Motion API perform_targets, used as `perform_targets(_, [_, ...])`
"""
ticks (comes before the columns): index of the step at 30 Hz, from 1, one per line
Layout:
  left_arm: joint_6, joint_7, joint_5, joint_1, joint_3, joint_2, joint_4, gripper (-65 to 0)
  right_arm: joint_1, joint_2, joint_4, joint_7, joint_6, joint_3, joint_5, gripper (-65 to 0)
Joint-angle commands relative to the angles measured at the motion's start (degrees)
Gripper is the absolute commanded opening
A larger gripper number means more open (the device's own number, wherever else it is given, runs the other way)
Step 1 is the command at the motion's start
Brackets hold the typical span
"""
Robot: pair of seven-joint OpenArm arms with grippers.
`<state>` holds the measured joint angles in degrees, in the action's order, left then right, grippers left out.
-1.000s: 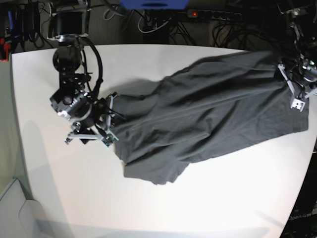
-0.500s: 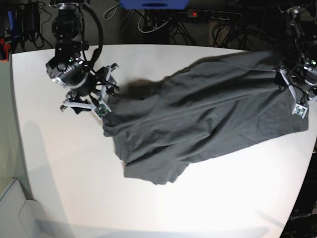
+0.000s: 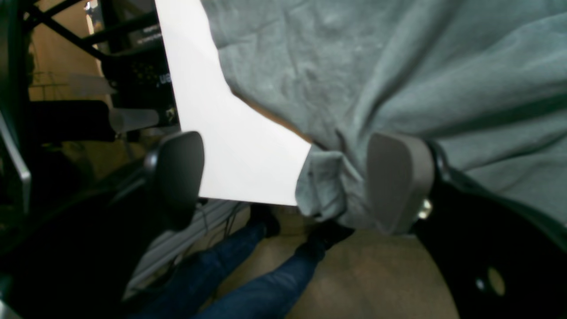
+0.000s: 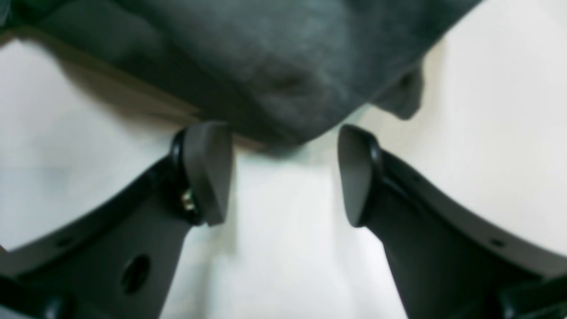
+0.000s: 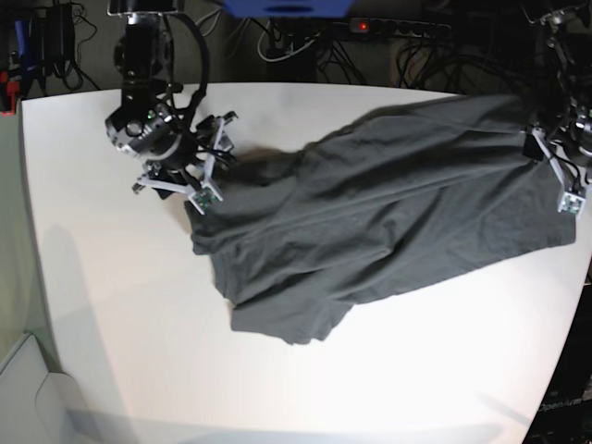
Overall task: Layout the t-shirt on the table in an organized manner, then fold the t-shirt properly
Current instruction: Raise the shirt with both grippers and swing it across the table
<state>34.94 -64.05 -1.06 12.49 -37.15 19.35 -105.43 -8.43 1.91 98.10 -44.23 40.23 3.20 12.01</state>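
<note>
The left hand (image 3: 288, 177) is seen spread wide at the worktop's corner, nothing being pinched. One finger (image 3: 398, 181) is set against a bunched corner of the t-shirt (image 3: 376, 75), which droops over the worktop edge; the other finger (image 3: 179, 173) is held well apart, off the edge of the worktop (image 3: 230, 146). Below that corner, a floor and a pair of legs in blue jeans (image 3: 248, 274) are seen.

The right hand (image 4: 283, 173) is likewise spread, with bare worktop (image 4: 274, 248) visible between its fingers. A rounded fold of the t-shirt (image 4: 266, 75) is seen just ahead of the fingertips; whether it is touched cannot be told.

In the base view, the right hand (image 5: 190, 176) is placed at the shirt's near-left end, and the left hand (image 5: 560, 171) at the far-right end by the worktop edge. The t-shirt (image 5: 388, 222) is laid diagonally across the worktop (image 5: 120, 324), stretched between the two hands, wrinkled, with long creases along its length and a lobe hanging toward the front. Cables and a power strip (image 5: 398, 28) are seen behind the worktop.
</note>
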Motion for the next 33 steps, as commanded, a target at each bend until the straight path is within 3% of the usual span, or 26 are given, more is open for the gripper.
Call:
perform_targets(1, [-0.26,0.54,0.22,-0.4,-0.35,1.0,-0.99,-9.2,1.26,0.15,0.31,1.11,-0.23,-0.08,-0.36,-26.6])
perform_targets(6, [-0.26,0.54,0.22,-0.4,-0.35,1.0,-0.99,-9.2,3.55,0.15,-3.03,1.11,-0.23,0.01,-0.36,-30.3])
perform_targets(14, [-0.26,0.45,0.22,-0.4,-0.35,1.0,-0.99,-9.2,4.6,1.03,-3.12,1.11,-0.23,-0.08,-0.36,-58.4])
perform_targets(17, [-0.26,0.62,0.22,-0.49,-0.35,1.0,-0.99,-9.2,3.46,1.21,-0.04,0.75,-0.23,0.27,-0.36,-65.0])
perform_targets(24, [-0.26,0.62,0.22,-2.69,-0.26,1.0,-0.99,-8.9,-7.09,0.42,15.61,0.84,-0.23,0.18,-0.36,-65.0])
perform_targets(28, [-0.26,0.62,0.22,-4.18,-0.26,1.0,-0.99,-8.9,-12.72,-0.64,18.25,1.11,-0.23,-0.26,-0.36,-65.0])
perform_targets(33, [-0.26,0.36,0.31,-7.17,-0.26,1.0,-0.38,-8.8,-18.26,-4.95,18.51,1.19,-0.23,-2.02,-0.36,-65.0])
